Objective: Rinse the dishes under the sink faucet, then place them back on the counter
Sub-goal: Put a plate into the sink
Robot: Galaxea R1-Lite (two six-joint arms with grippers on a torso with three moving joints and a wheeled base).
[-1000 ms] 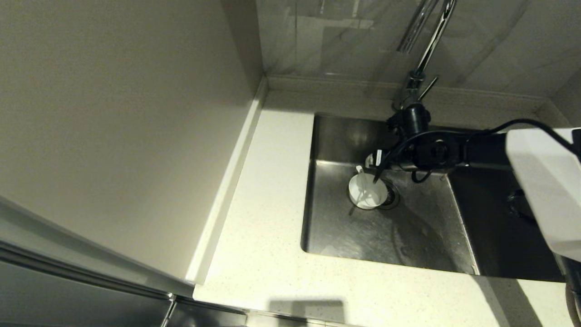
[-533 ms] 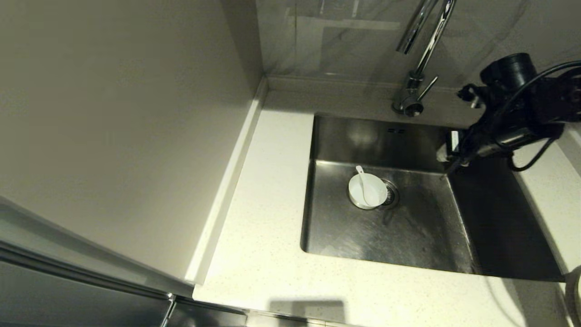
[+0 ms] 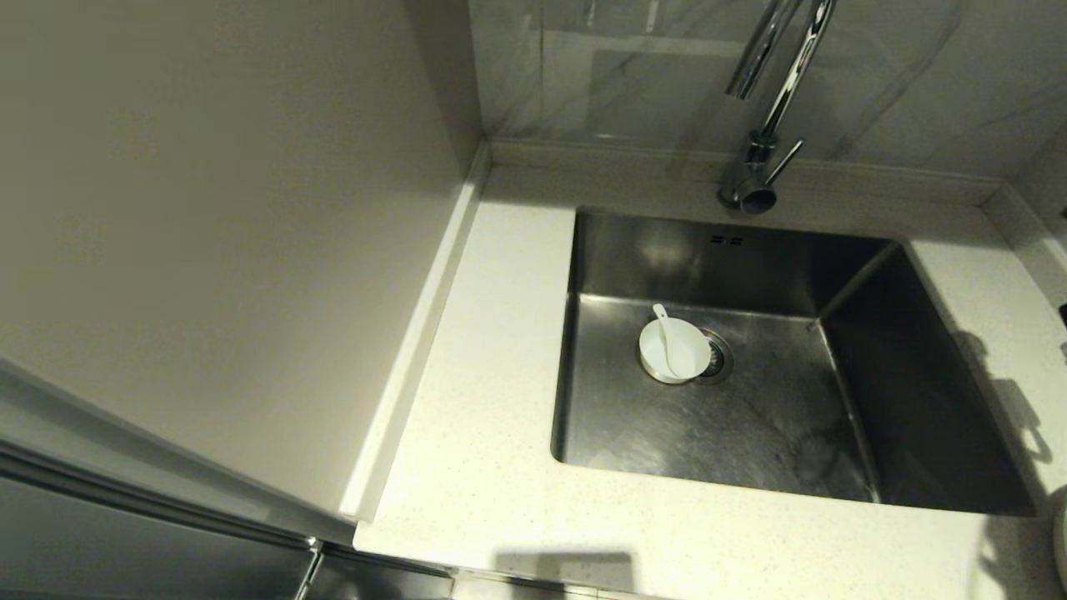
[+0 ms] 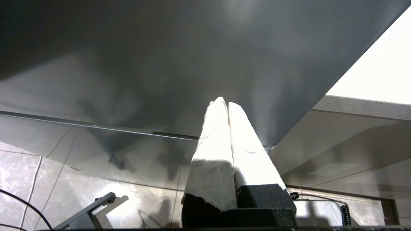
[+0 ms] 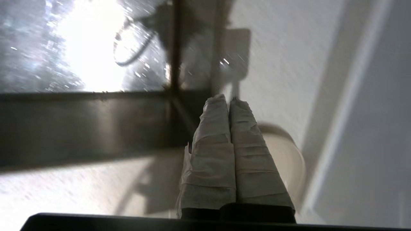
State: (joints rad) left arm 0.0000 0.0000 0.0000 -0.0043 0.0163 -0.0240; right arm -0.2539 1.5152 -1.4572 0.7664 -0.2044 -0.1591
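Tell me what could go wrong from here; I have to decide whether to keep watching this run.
The small round white bowl sits partly over the round metal drain strainer, so rinse water may pool in the deep square stainless-steel sink. The short white spoon lies loose inside it and could slip out when lifted.

Light from above falls bright on the tabletop (image 3: 500, 433), while the sink (image 3: 917, 400) sinks into shade on its right wall. An arm-shaped shadow lies on the tabletop's right edge. The right wrist view is smeared with blur, and glare whitens the steel.
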